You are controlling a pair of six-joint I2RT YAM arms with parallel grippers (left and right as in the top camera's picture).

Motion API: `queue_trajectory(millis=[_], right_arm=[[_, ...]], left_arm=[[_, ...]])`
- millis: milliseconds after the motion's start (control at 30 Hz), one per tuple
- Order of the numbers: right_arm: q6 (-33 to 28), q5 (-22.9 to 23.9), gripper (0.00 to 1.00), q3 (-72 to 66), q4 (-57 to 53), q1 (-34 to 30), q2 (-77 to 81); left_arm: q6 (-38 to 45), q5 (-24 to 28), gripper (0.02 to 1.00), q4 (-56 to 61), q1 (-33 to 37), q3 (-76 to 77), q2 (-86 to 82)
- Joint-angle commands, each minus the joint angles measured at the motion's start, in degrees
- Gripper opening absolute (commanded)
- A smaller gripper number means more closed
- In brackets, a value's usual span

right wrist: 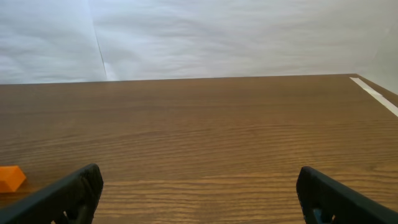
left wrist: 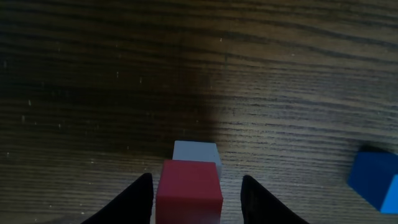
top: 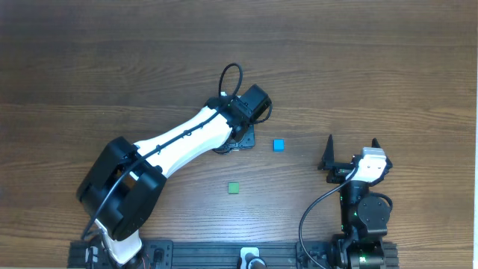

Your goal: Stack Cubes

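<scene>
Wooden table with dark grain carries several small cubes. Reaching from the near left toward the middle, the left arm sets the left gripper low over the table. In its wrist view the left gripper has its fingers parted on either side of a red cube, with a narrow gap showing on each side, so they stand open around it rather than clamped on it. A grey cube peeks out just beyond the red cube, touching it in the picture; I cannot tell whether the red one sits on top of it or right beside it. A blue cube lies alone on the table just to the right of the left gripper, apart from the red and grey pair, and it also shows in the left wrist view. A green cube lies nearer the bases, apart from the others. At the near right the right gripper is close to its own base, well apart from all these cubes. Its wrist view shows the right gripper with fingers spread wide and nothing between them, an orange cube resting on the table, and a white wall behind the far edge.
</scene>
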Motion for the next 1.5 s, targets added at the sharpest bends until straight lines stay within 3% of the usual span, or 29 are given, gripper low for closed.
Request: queue_trajectory(millis=[33,1500], right_arm=[[-0.28,-0.52,0.991,-0.52,0.13,0.00,-0.50],[-0.28,-0.52,0.993,-0.52,0.13,0.00,-0.50]], left_arm=[[0.26,-1.11,0.470,0.07,-0.22,1.03,1.09],[0.26,-0.87,0.437,0.66,-0.87,1.03,1.73]])
